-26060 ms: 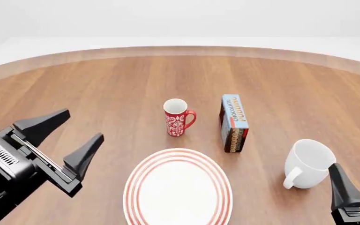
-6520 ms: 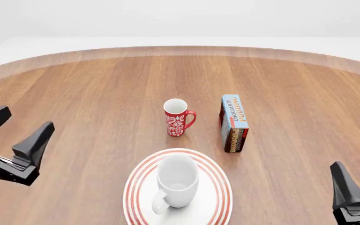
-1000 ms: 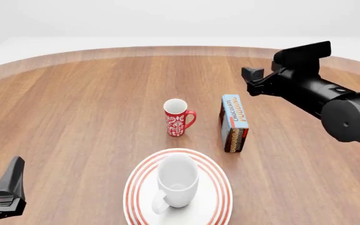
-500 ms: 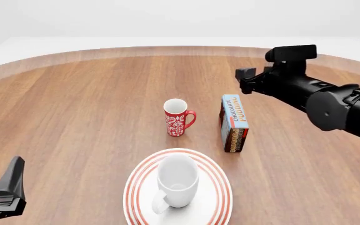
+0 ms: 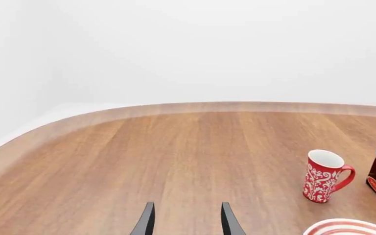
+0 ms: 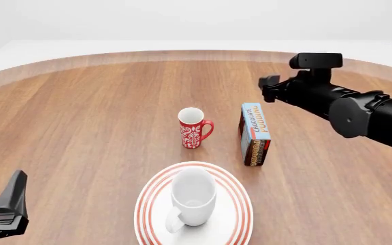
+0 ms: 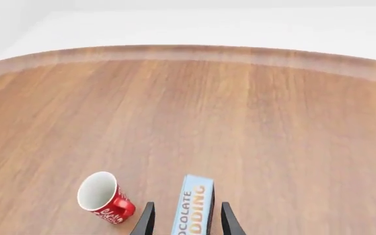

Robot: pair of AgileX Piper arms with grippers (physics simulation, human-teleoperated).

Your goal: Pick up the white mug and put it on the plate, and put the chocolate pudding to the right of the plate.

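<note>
The white mug [image 6: 192,196] stands upright on the plate [image 6: 240,206] at the near middle of the table, handle toward the front left. The chocolate pudding [image 6: 256,133] box stands on its long edge behind and to the right of the plate. My right gripper [image 6: 269,89] hovers above the box's far end. In the right wrist view it [image 7: 186,223] is open, with the box [image 7: 192,203] between the fingers' lines and below them. My left gripper [image 5: 185,224] is open and empty, low at the front left corner [image 6: 10,201].
A red mug [image 6: 194,127] with a white pattern stands left of the pudding box, behind the plate. It also shows in the right wrist view [image 7: 103,198] and the left wrist view [image 5: 324,176]. The round wooden table's far edge [image 6: 196,53] curves behind.
My right arm has held almost still over the far end of the pudding box. The left arm, mug, plate and box have not moved in the last second.
</note>
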